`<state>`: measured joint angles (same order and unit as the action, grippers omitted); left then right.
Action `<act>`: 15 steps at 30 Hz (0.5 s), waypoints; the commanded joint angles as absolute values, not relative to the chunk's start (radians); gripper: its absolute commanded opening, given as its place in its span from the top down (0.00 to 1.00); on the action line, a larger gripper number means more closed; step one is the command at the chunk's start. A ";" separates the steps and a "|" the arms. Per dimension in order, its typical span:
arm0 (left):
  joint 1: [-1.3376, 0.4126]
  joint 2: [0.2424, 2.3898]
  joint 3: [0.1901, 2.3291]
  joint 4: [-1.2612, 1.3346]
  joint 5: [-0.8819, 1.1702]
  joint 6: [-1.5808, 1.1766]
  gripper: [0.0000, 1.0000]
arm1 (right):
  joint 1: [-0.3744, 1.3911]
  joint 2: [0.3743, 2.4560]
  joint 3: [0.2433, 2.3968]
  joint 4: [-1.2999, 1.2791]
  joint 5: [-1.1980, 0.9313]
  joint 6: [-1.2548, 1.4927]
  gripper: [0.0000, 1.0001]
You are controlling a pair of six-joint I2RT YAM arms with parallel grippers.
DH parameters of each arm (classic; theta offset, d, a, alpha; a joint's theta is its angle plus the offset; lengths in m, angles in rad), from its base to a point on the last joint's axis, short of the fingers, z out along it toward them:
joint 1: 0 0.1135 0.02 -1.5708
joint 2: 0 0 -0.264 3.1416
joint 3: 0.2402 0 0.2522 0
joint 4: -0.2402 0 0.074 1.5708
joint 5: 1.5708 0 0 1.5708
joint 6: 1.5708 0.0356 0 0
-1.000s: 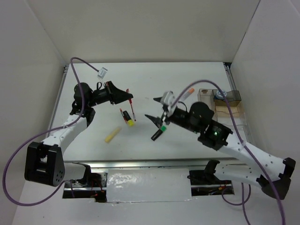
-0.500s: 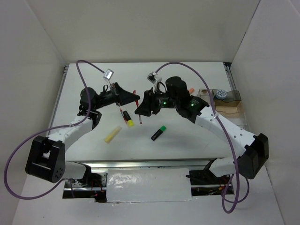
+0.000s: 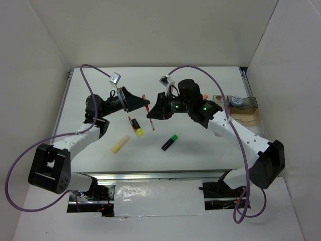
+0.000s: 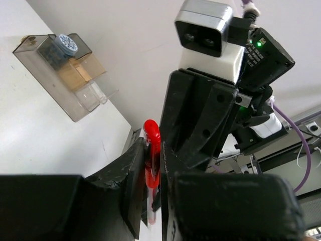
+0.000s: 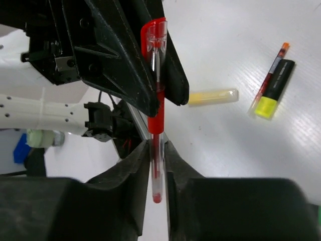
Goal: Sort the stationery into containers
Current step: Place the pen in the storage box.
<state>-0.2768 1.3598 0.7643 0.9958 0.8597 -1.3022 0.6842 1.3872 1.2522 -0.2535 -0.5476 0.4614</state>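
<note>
Thin red pen [image 5: 158, 75] clamped by both hands.
The left hand [image 4: 153, 160] and the right hand [image 5: 156, 153] each pinch it tightly, lifted above the white desk [image 3: 200, 150], over the yellow-capped black highlighter [image 3: 136, 126].

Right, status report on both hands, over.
Left hand shut on thin red plastic pen, midair. Right hand shut on same pen. Nothing in the way.
</note>
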 commanded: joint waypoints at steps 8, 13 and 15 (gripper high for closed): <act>-0.210 1.322 0.870 0.668 0.821 -1.027 0.01 | 0.608 1.355 1.394 -0.293 -0.508 0.427 1.00; -0.098 1.344 0.988 0.303 0.720 -0.827 0.01 | 0.430 1.348 1.460 -0.388 -0.483 0.391 1.00; -0.062 1.353 0.999 0.266 0.710 -0.776 0.01 | 0.373 1.354 1.468 -0.416 -0.486 0.361 1.00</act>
